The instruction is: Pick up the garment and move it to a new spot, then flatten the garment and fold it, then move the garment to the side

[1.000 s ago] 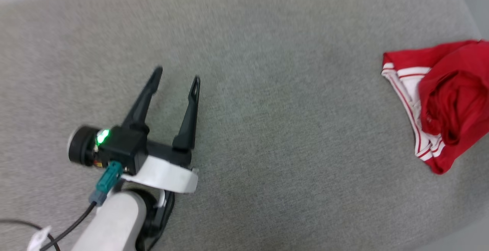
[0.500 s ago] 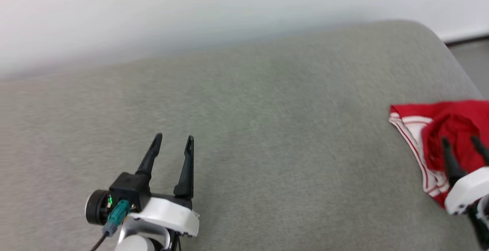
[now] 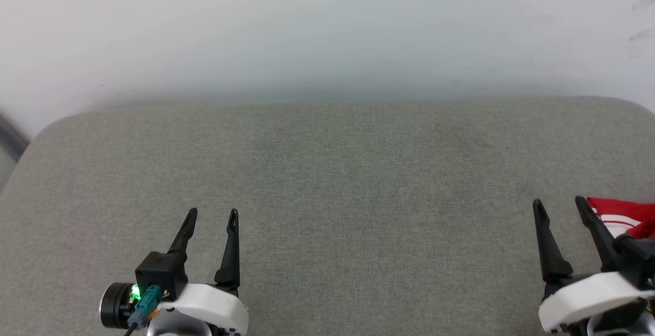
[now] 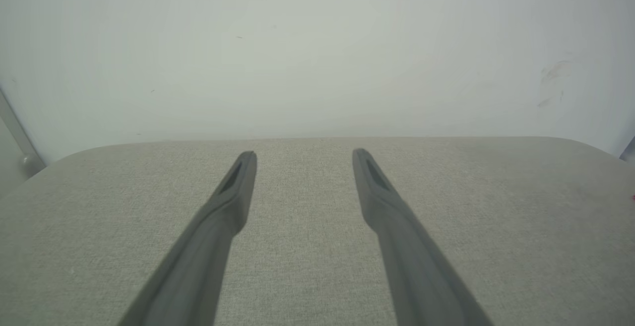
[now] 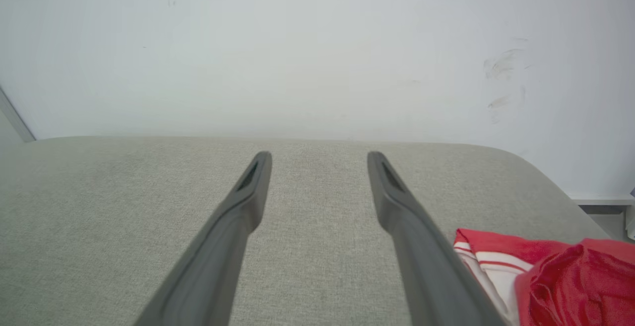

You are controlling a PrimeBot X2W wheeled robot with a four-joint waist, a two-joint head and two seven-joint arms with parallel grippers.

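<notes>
The garment (image 3: pixel 621 217), red with white striped trim, lies crumpled at the right edge of the grey cushioned surface (image 3: pixel 358 182), partly hidden behind my right arm. My right gripper (image 3: pixel 560 205) stands open just left of it, nothing between its fingers. In the right wrist view the garment (image 5: pixel 550 281) sits bunched at the lower right, beside the right finger of my right gripper (image 5: pixel 320 157). My left gripper (image 3: pixel 212 216) is open at the lower left over bare fabric, far from the garment. The left wrist view shows my left gripper (image 4: pixel 303 155) spread wide above the grey surface.
A pale wall (image 3: pixel 327 29) rises right behind the far edge of the grey surface. That surface's corners are rounded at the far left (image 3: pixel 46 126) and far right (image 5: pixel 536 162). A strip of floor and skirting (image 5: pixel 600 202) shows past the right corner.
The head camera has tilted up and turned, bringing the wall and my right gripper into view. The garment lies crumpled as before. Both grippers stay open.
</notes>
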